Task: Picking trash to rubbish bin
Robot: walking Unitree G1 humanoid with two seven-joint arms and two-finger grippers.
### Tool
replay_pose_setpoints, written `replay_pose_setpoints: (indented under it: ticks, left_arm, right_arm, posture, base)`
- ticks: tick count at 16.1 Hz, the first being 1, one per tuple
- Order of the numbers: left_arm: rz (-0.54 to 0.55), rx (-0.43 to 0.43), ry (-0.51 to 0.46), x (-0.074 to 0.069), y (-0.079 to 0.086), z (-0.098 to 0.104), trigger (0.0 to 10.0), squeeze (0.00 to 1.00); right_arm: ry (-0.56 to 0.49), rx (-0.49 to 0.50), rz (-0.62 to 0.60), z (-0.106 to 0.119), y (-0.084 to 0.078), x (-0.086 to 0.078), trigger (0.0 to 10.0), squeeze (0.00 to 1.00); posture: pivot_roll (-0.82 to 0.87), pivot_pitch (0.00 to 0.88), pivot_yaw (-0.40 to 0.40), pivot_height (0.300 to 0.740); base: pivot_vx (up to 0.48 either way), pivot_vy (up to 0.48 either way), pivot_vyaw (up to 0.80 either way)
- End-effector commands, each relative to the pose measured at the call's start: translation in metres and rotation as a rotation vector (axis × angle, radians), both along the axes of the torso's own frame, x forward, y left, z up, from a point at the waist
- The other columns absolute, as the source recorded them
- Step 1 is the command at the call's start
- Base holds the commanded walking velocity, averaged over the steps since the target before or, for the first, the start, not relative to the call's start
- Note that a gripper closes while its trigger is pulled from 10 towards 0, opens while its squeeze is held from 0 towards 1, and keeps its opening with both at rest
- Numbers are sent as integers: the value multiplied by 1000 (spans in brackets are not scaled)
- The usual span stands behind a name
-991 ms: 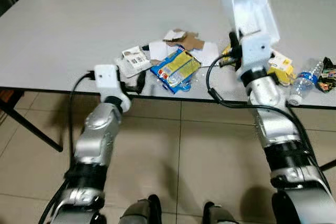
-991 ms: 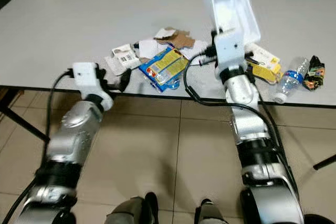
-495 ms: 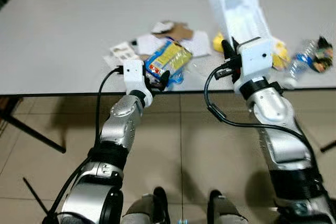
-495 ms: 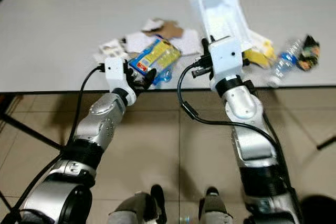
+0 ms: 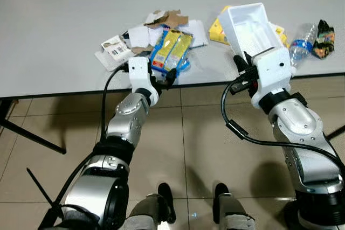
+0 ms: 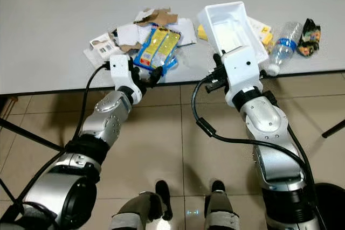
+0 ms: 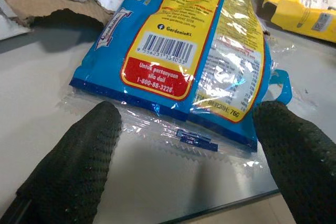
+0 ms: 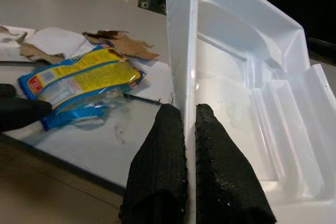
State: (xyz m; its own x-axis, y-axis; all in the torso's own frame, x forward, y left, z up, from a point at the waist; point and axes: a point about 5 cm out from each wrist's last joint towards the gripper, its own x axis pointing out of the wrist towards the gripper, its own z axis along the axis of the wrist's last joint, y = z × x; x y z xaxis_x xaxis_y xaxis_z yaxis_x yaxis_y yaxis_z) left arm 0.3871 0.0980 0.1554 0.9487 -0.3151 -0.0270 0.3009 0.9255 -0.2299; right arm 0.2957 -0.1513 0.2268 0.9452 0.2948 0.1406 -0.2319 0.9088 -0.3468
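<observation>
The left gripper (image 7: pixel 184 145) has been brought down and to the right, fingers spread at the blue-yellow snack packet (image 7: pixel 184 51); the white plastic tray (image 8: pixel 247 93) is kept pinched by the right gripper (image 8: pixel 190 145).

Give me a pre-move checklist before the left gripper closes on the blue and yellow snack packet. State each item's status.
1. Left gripper jaws open, one finger on each side of the snack packet's near edge: ok.
2. Packet lies flat on the table, close to the table's front edge: ok.
3. Packet free of the torn cardboard and papers behind it: cannot tell; it may overlap them.
4. Right gripper clamped on the white plastic tray's wall: ok.
5. Tray held off to the side of the packet: ok.
6. Rubbish bin location known: cannot tell.
</observation>
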Motion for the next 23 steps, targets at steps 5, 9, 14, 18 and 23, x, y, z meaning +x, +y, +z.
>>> replay_pose_setpoints:
  ticks: [5, 9, 14, 18, 23]
  left_arm:
    - [8, 68, -83, 4, 2, 18, 10000, 0]
    - [24, 95, -200, 10, 3, 45, 10000, 0]
    - [62, 81, -174, 12, 16, 39, 10000, 0]
    - [79, 99, -278, 12, 21, 58, 10000, 0]
    - [102, 107, -393, 1, 34, 71, 10000, 0]
  right_arm:
    - [6, 12, 14, 2, 6, -3, 10000, 0]
    - [8, 17, 11, 1, 7, -2, 10000, 0]
    - [11, 27, 0, -2, 6, -2, 10000, 0]
    - [-69, 56, -6, 9, 8, -1, 10000, 0]
    - [-167, 83, -36, 22, 9, 3, 10000, 0]
  posture:
    - [-265, 304, 173, 740]
    - [-258, 298, 174, 740]
    - [-257, 285, 175, 740]
    - [-257, 272, 175, 740]
    - [-235, 222, 168, 740]
  base:
    - [0, 0, 0]
    - [0, 0, 0]
    - [0, 0, 0]
    - [289, 0, 0]
    - [0, 0, 0]
